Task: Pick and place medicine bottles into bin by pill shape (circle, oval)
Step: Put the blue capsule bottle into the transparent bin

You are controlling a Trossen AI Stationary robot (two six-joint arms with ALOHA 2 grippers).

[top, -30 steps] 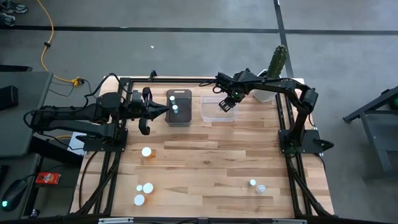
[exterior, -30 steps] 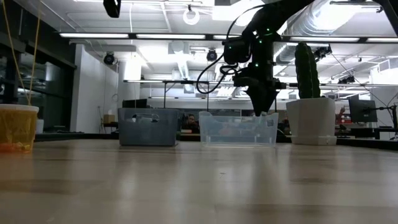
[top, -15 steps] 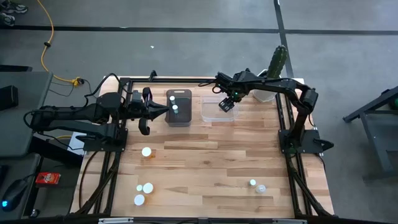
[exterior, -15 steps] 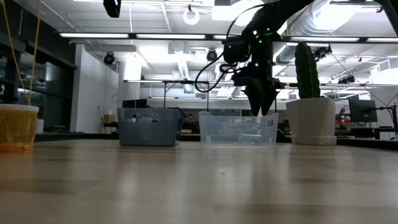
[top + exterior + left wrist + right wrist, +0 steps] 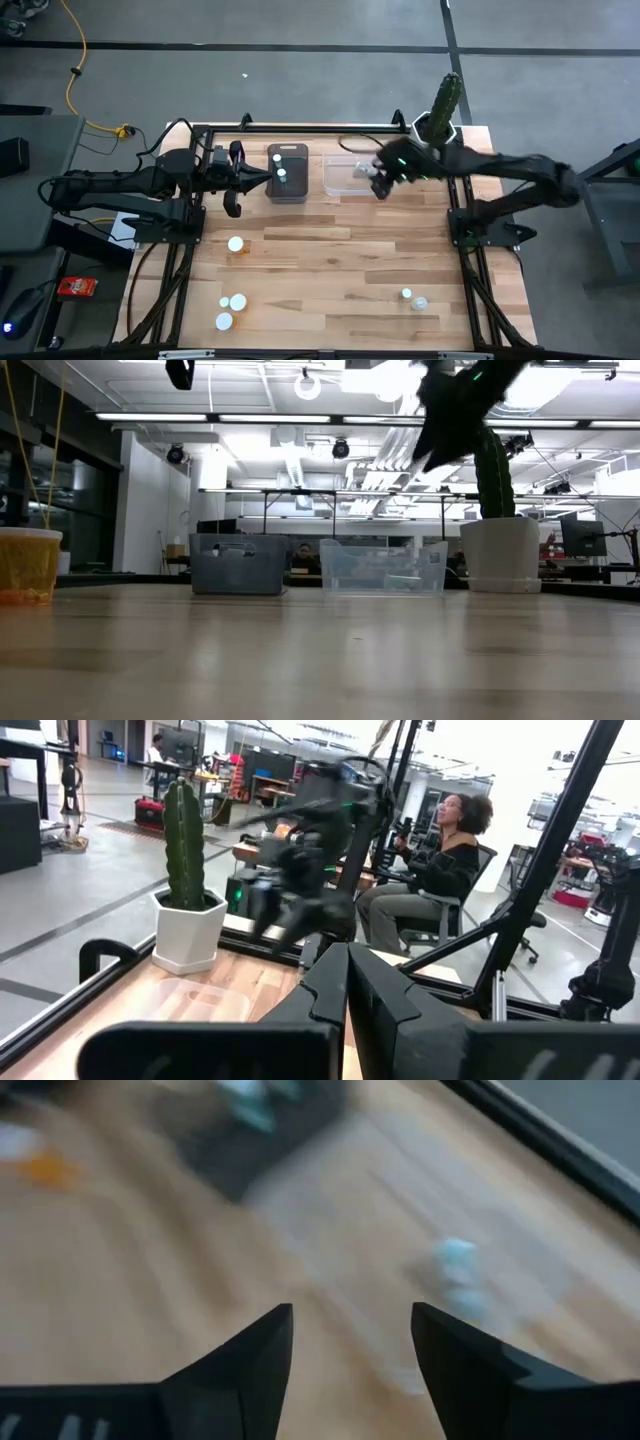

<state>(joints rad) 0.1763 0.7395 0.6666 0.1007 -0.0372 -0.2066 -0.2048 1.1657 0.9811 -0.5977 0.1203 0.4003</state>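
Note:
My right gripper [image 5: 381,184] is open and empty, raised above the near right corner of the clear bin [image 5: 334,176]; it shows blurred high in the low view [image 5: 445,420]. A clear-bluish bottle [image 5: 458,1268] lies in that bin. The grey bin [image 5: 288,187] holds two white-capped bottles [image 5: 281,166]. My left gripper [image 5: 240,181] is shut and waits left of the grey bin. An orange bottle [image 5: 235,244] stands on the table's left, three white-capped bottles [image 5: 230,308] near the front left, two [image 5: 413,298] near the front right.
A cactus in a white pot [image 5: 441,113] stands at the far right corner, behind the right arm. A black frame [image 5: 300,128] runs along the table's far edge and sides. A person [image 5: 440,870] sits beyond the table. Bare wood lies mid-table [image 5: 330,260].
My right gripper has risen out of the top of the clear bin and drawn a little toward the table's near and right edges, moving fast; its arm has swung out to the right. The bottles and bins have stayed in place.

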